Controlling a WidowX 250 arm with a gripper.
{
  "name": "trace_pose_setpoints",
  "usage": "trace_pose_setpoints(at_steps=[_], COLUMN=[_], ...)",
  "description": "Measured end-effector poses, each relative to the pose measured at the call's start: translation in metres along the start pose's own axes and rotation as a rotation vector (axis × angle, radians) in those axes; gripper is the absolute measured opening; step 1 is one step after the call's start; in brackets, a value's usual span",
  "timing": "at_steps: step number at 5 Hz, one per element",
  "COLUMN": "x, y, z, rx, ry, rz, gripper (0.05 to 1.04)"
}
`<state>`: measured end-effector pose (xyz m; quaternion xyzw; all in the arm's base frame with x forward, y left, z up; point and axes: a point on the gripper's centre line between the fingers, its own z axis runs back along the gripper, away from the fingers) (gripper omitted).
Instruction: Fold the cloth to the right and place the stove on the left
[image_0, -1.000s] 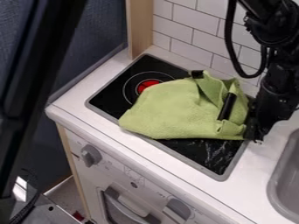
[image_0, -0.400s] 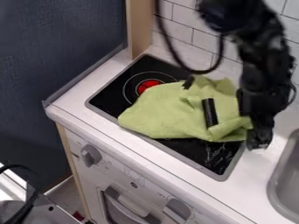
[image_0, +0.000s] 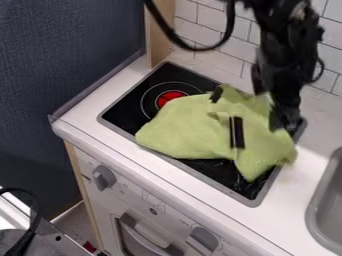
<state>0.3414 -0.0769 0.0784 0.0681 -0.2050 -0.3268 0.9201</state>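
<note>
One green cloth (image_0: 184, 127) lies rumpled across the black hob (image_0: 127, 107), its lower right corner hanging over the near part of the glass. At the cloth's right edge is the black gripper (image_0: 286, 121); whether it is wide, narrow or gripping fabric, I cannot tell. A poor hold could let the loose corner slip and spoil the fold. The dark strip (image_0: 237, 132) on top might snag or get dragged along, bunching the layers.
</note>
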Motion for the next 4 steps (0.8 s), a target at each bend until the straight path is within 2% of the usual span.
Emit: trace_pose_setpoints(at_steps=[1,2,3,4], x=[-0.016,-0.051,-0.092,-0.129], y=[0.015,0.045,0.061,0.078], z=[0.011,0.021,0.019,0.018], rx=[-0.003,0.022,-0.001,-0.032], ry=[0.119,0.224,0.29,0.316], rz=[0.084,0.264,0.395,0.514], gripper=[1.001,1.001,1.001,1.001])
